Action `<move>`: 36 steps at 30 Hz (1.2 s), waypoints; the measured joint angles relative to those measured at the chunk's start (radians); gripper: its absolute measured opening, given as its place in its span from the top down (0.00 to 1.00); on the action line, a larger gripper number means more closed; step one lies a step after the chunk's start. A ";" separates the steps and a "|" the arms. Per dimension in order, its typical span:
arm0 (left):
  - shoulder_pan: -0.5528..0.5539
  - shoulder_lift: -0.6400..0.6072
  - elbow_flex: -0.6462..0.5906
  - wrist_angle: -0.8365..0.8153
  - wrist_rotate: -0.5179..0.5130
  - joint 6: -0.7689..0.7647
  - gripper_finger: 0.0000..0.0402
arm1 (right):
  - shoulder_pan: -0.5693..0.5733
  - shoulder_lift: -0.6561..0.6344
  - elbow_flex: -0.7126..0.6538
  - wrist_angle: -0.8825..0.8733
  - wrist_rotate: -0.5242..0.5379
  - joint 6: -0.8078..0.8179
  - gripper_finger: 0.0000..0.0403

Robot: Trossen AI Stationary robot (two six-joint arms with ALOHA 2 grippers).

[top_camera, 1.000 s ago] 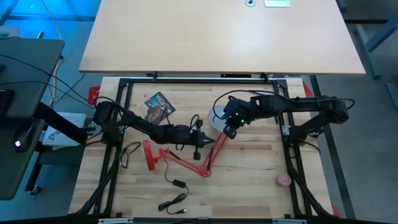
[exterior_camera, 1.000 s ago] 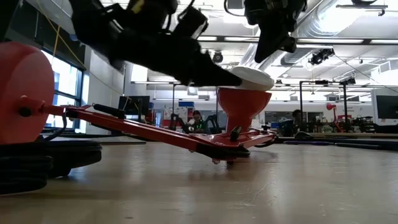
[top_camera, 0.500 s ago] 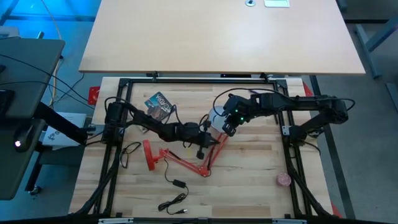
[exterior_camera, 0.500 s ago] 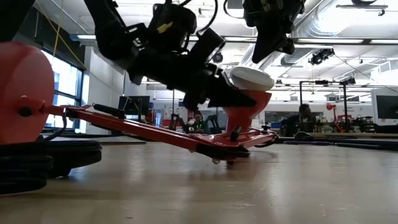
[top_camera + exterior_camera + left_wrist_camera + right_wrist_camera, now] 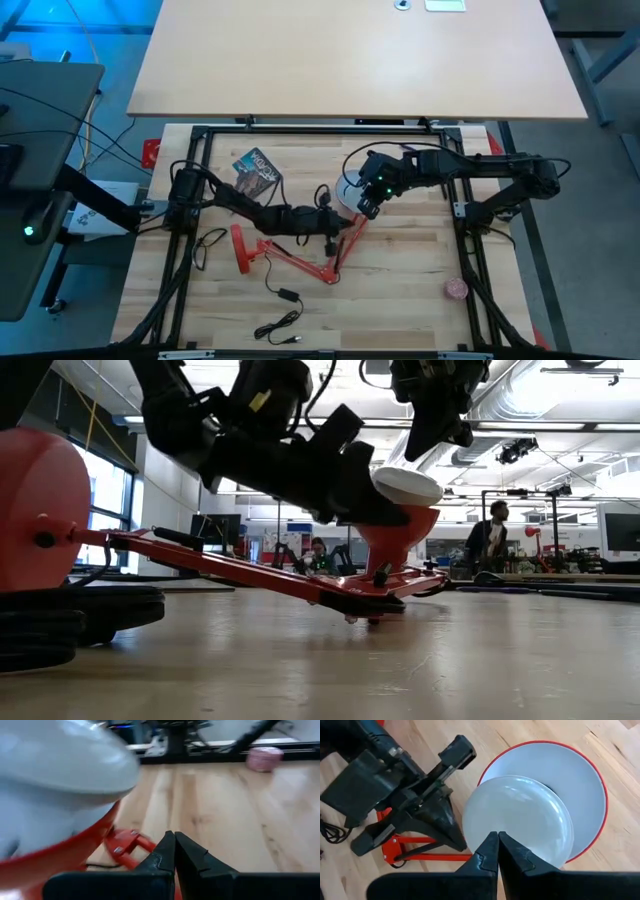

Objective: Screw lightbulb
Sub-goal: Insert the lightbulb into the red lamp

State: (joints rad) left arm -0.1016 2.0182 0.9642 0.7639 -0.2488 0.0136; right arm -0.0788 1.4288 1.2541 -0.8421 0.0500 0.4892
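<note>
High view: lightbulb (image 5: 347, 188) sits in lamp shade (image 5: 344, 199) near table centre, mostly hidden under arms. Right gripper (image 5: 366, 210) just at 3 o'clock of bulb, fingers pressed shut, nothing held. Left gripper (image 5: 331, 232) at 7 o'clock of bulb, by red lamp arm (image 5: 300, 262), also shut and empty. Right looks nearer.

Low view: bulb (image 5: 405, 486) lies dome-up but tilted in red shade (image 5: 397, 532); long axis roughly vertical, leaning. Left gripper (image 5: 392, 515) pushes in at shade's 9 o'clock, touching or nearly. Right one above at 12, apart.

Left wrist view: shut fingers (image 5: 167, 852) beside shade (image 5: 55, 857); bare table beyond, room free.

Right wrist view: shut fingers (image 5: 496, 849) over bulb dome (image 5: 517, 822); shade rim (image 5: 594, 770) rings it. Likely need: open before gripping & twisting.
</note>
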 joint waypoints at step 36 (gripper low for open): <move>-0.026 0.064 0.063 0.005 -0.085 0.018 1.00 | 0.000 0.000 0.000 0.056 0.003 -0.019 1.00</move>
State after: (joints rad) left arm -0.1277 2.0819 1.0267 0.7694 -0.3340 0.0311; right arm -0.0792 1.4288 1.2541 -0.7859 0.0529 0.4706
